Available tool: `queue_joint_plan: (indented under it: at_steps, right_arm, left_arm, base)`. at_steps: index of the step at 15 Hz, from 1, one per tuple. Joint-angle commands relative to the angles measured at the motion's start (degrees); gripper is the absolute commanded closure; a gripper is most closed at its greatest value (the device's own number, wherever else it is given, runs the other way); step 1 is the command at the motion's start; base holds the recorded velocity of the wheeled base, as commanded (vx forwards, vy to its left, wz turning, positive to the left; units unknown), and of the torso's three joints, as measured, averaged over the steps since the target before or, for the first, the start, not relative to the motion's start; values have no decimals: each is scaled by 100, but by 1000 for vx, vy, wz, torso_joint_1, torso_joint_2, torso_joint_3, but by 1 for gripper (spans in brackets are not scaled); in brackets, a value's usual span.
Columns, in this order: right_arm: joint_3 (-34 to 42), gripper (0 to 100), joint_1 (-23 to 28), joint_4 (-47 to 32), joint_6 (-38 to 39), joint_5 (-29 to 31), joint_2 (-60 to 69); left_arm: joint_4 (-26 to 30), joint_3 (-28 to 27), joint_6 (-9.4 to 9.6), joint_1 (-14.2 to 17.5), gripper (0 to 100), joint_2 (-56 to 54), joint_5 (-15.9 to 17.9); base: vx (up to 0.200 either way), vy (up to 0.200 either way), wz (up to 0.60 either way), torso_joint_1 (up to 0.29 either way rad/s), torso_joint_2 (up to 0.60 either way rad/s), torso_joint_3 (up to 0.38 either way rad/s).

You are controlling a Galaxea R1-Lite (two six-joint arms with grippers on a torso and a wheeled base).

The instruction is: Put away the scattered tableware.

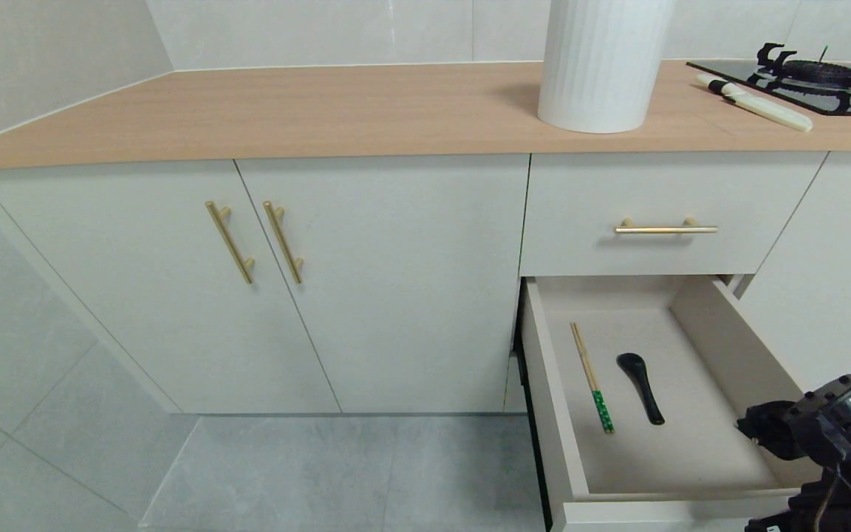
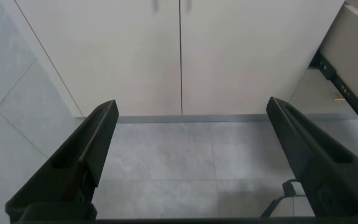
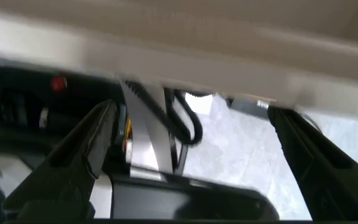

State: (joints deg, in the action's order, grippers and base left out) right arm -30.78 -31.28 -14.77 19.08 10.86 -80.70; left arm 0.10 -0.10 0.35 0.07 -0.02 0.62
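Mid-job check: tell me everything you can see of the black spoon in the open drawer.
The black spoon is one dark, slightly glossy piece, perhaps plastic or ceramic, with a rounded oval bowl and a short handle. It lies flat on the pale floor of the open drawer, bowl toward the cabinet, handle toward the drawer front and angled to the robot's right. The pair of wooden chopsticks with green ends lies to its left, apart from it. Nothing else touches it.

black spoon (image 1: 640, 386); chopsticks (image 1: 592, 377) tan, green patterned ends.
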Motion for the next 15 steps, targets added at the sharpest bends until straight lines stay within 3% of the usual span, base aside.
queue_joint_plan:
  at_steps: [1,11,15]
  right_arm:
    - [11,0,-1,106,35,12,-77]
    - [90,0,193,1170,158,311,-341]
    - [-200,0,237,1425,114,311,-622]
  left_arm:
    - [-1,1,0,1,0,2,-1]
    - [-1,1,0,1,0,2,-1]
    - [-1,1,0,1,0,2,-1]
  base:
    - [0,0,0,0,0,0]
    - [0,0,0,0,0,0]
    - [0,0,0,0,0,0]
